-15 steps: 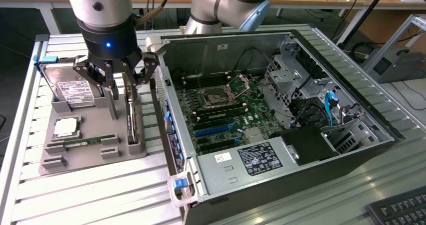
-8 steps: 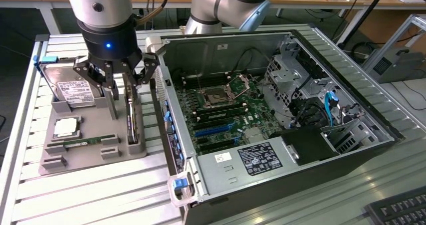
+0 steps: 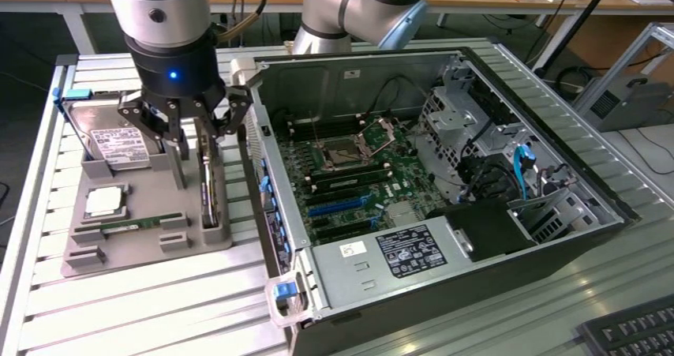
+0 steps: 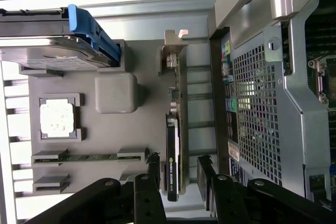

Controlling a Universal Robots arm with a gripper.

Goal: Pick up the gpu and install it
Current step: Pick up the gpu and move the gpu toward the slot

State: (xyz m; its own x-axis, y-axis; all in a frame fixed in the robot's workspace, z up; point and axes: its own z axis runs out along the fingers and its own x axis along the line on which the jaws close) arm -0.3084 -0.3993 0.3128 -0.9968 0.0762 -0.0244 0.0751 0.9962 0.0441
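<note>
The gpu (image 3: 211, 192) stands on its long edge in a slot of the grey holder (image 3: 126, 253), a dark card with a silvery bracket at its far end. In the wrist view the gpu (image 4: 175, 129) runs lengthwise between my fingers, with its bracket (image 4: 170, 51) farthest from me. My gripper (image 3: 200, 157) hangs straight over the card and is open. One black finger (image 4: 153, 162) stands on each side of the card's near end, apart from it. The gripper (image 4: 178, 163) holds nothing.
On the grey holder (image 4: 121, 129) also lie a hard drive (image 3: 116, 145) with a blue caddy (image 4: 89, 32), a CPU (image 3: 106, 202) and a green memory stick (image 3: 137, 227). The open computer case (image 3: 443, 174) lies at the exterior view's right, its wall (image 4: 262, 108) close beside the gpu.
</note>
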